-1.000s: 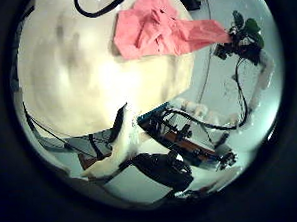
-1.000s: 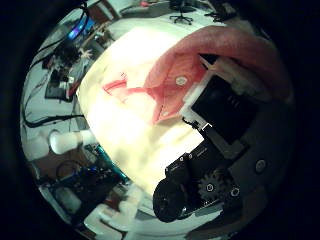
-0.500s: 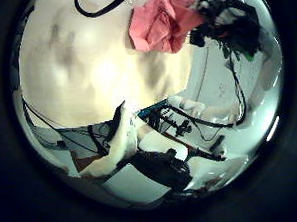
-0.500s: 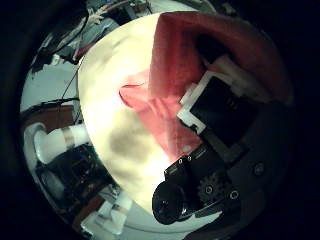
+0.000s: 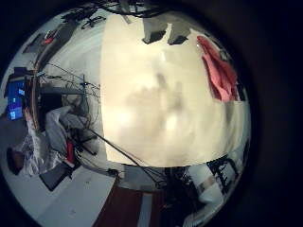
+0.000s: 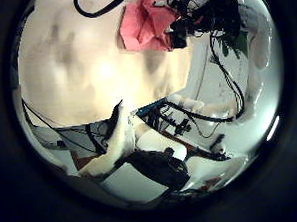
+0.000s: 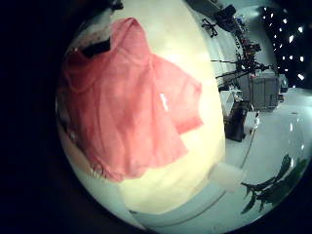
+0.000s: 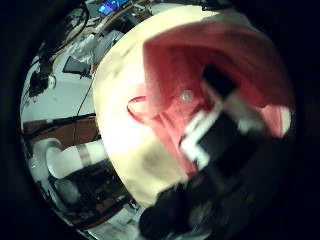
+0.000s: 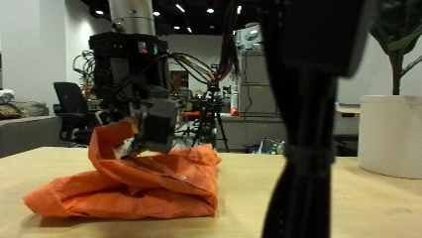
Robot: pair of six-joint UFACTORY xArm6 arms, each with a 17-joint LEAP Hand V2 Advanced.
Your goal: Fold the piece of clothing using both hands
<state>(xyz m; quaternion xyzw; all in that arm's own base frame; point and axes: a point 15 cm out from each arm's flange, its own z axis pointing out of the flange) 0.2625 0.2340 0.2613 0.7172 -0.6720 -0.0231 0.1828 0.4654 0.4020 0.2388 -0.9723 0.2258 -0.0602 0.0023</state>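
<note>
In the outside view an orange-red garment (image 9: 146, 183) lies bunched on the wooden table (image 9: 330, 198). A hand (image 9: 143, 99) stands over it with its fingers curled on a raised fold. The right little finger side palm view shows the garment (image 7: 127, 97) close beneath the palm. In the right thumb side palm view my right hand (image 8: 215, 125) lies on the garment (image 8: 190, 70). My left hand (image 6: 115, 148) is over bare table, away from the garment (image 6: 144, 21). The left little finger side palm view shows the garment (image 5: 218, 68) near the table's edge.
A dark upright column (image 9: 310, 119) stands close in the foreground beside the garment. A white planter (image 9: 389, 134) stands on the table beyond it. An office chair (image 9: 72, 109) and equipment racks are behind the table. Bare tabletop (image 5: 151, 104) lies under the left palm.
In the left thumb side palm view the garment has gone from spread out to bunched, with the other hand now on it. In the right thumb side palm view the garment fills more.
</note>
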